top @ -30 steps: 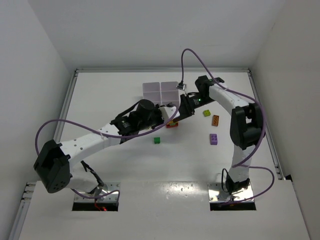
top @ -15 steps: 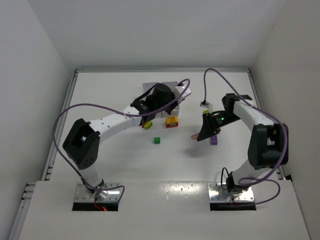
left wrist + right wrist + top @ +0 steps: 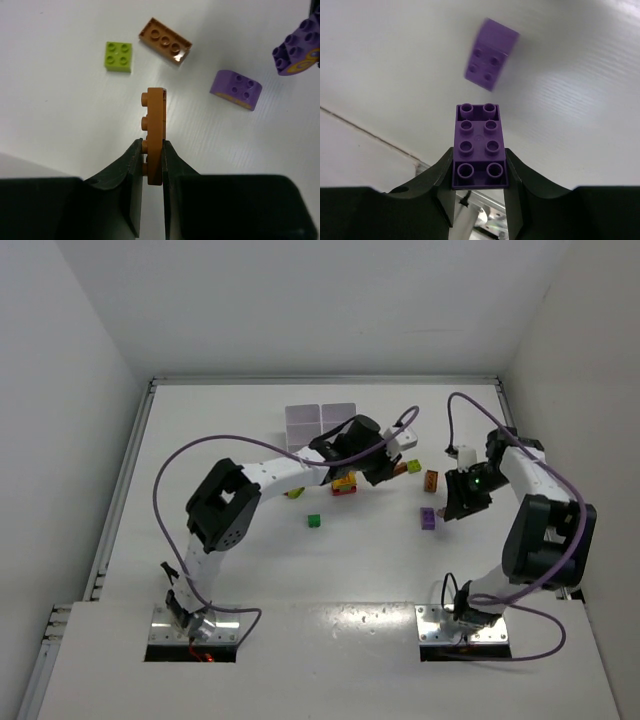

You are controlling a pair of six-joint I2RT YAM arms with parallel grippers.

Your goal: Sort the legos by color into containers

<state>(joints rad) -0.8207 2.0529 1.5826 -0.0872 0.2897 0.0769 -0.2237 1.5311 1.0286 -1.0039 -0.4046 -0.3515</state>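
My left gripper (image 3: 153, 145) is shut on a thin orange lego plate (image 3: 155, 117), held edge-on above the table. Below it lie a lime lego (image 3: 119, 56), an orange lego (image 3: 165, 41) and a rounded purple lego (image 3: 235, 89). My right gripper (image 3: 480, 157) is shut on a purple eight-stud lego (image 3: 479, 135), with another purple lego (image 3: 491, 54) blurred on the table beyond. From above, the left gripper (image 3: 388, 468) hovers beside the lime lego (image 3: 412, 466). The right gripper (image 3: 455, 508) is just right of the purple lego (image 3: 428, 518). The white containers (image 3: 320, 422) sit at the back, partly hidden.
A red-and-yellow clump (image 3: 344, 484), a small green lego (image 3: 314, 522) and a lime-yellow piece (image 3: 294, 492) lie left of centre. An orange lego (image 3: 431, 480) lies between the two grippers. Purple cables loop over both arms. Raised rails edge the table.
The right gripper has moved from beside the containers out to the right, past the purple lego. The left gripper has swung right, from the containers toward the lime and orange legos.
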